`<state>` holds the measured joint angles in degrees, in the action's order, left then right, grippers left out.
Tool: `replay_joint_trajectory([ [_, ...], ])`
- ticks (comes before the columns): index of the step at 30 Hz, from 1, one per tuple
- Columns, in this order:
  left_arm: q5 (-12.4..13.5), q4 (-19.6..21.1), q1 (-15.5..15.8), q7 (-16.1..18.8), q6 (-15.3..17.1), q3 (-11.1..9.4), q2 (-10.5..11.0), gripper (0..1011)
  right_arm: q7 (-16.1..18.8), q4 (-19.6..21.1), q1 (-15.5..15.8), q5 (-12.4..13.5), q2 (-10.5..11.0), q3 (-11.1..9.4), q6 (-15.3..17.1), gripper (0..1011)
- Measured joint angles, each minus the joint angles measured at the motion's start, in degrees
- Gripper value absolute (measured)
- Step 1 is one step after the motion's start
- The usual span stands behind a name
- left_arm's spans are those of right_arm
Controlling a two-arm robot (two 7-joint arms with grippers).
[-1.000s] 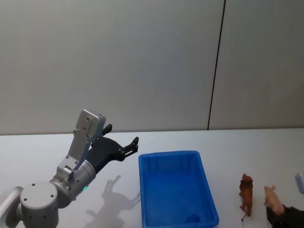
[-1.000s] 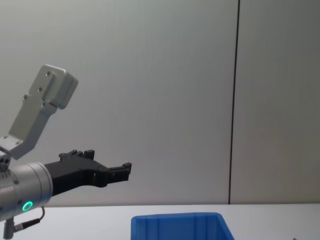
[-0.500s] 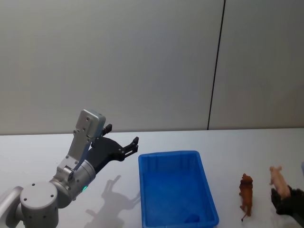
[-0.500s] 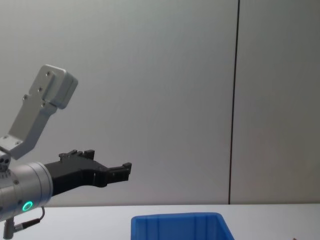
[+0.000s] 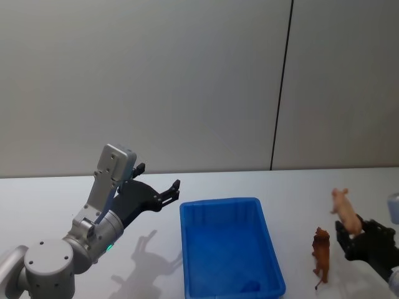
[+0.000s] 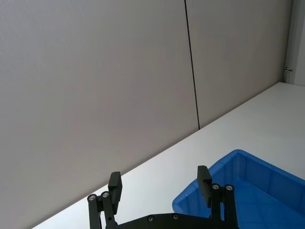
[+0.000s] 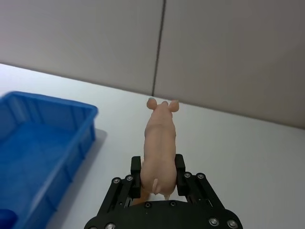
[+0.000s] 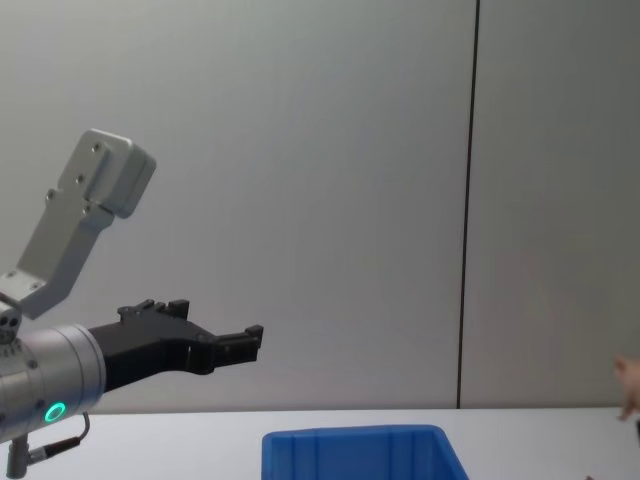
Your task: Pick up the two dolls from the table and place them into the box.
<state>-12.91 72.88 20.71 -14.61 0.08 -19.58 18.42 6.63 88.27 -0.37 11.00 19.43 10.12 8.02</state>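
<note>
The right gripper (image 7: 157, 168) is clamping a pink pig doll (image 7: 159, 138) aloft, a brown doll (image 5: 322, 252) standing between it and the box (image 5: 221, 203); the left gripper (image 6: 159, 180) is hovering open.

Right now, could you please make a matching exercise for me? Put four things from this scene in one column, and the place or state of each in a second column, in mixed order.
Things:
1. pink pig doll
2. brown animal doll
3. blue box
4. left claw

Places or states:
A. stands on the table, right of the blue box
B. open, raised to the left of the blue box
C. gripped in the right claw, above the table
D. rests on the table between the two arms

Pairs: 1-C, 2-A, 3-D, 4-B
</note>
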Motion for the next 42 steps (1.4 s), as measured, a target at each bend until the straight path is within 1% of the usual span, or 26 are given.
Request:
replay_joint_trajectory([
  [6,0.00,0.00,0.00,0.00,0.00,0.00,0.00,1001,3.69,1.23,-0.43,-0.49,-0.36,0.63,-2.05,383],
  [14,0.00,0.00,0.00,0.00,0.00,0.00,0.00,1001,8.63,1.59,-1.53,-1.10,-1.24,1.70,-4.06,383],
  [15,0.00,0.00,0.00,0.00,0.00,0.00,0.00,1001,9.85,1.59,-1.87,-1.24,-1.49,2.00,-4.41,383],
  [18,0.00,0.00,0.00,0.00,0.00,0.00,0.00,1001,11.35,1.44,-2.32,-1.44,-1.86,2.40,-4.91,383],
  [19,0.00,0.00,0.00,0.00,0.00,0.00,0.00,1001,12.54,1.25,-2.65,-1.63,-2.13,2.68,-5.27,383],
  [25,0.00,0.00,0.00,0.00,0.00,0.00,0.00,1001,17.07,-0.17,-4.45,-2.38,-3.63,4.08,-6.50,395],
  [27,0.00,0.00,0.00,0.00,0.00,0.00,0.00,1001,18.06,-0.56,-4.85,-2.60,-3.98,4.38,-6.77,482],
  [28,0.00,0.00,0.00,0.00,0.00,0.00,0.00,1001,19.12,-1.20,-5.46,-2.90,-4.51,4.84,-7.08,507],
  [29,0.00,0.00,0.00,0.00,0.00,0.00,0.00,1001,19.84,-1.51,-5.73,-3.04,-4.76,5.05,-7.24,507],
  [30,0.00,0.00,0.00,0.00,0.00,0.00,0.00,1001,20.31,-1.85,-6.03,-3.18,-5.01,5.27,-7.37,569],
  [31,0.00,0.00,0.00,0.00,0.00,0.00,0.00,1001,21.30,-2.69,-6.70,-3.48,-5.56,5.72,-7.63,589],
  [32,0.00,0.00,0.00,0.00,0.00,0.00,0.00,1001,21.79,-3.06,-6.99,-3.63,-5.82,5.93,-7.77,650],
  [35,0.00,0.00,0.00,0.00,0.00,0.00,0.00,1001,23.53,-4.54,-8.09,-4.26,-6.73,6.62,-8.25,732],
  [37,0.00,0.00,0.00,0.00,0.00,0.00,0.00,1001,24.45,-5.58,-8.85,-4.67,-7.38,7.12,-8.55,806],
  [40,0.00,0.00,0.00,0.00,0.00,0.00,0.00,1001,24.92,-6.43,-9.46,-4.97,-7.91,7.54,-8.73,862],
  [41,0.00,0.00,0.00,0.00,0.00,0.00,0.00,1001,25.08,-6.80,-9.72,-5.11,-8.12,7.71,-8.80,915],
  [42,0.00,0.00,0.00,0.00,0.00,0.00,0.00,1001,25.10,-7.05,-9.89,-5.18,-8.27,7.83,-8.83,930],
])
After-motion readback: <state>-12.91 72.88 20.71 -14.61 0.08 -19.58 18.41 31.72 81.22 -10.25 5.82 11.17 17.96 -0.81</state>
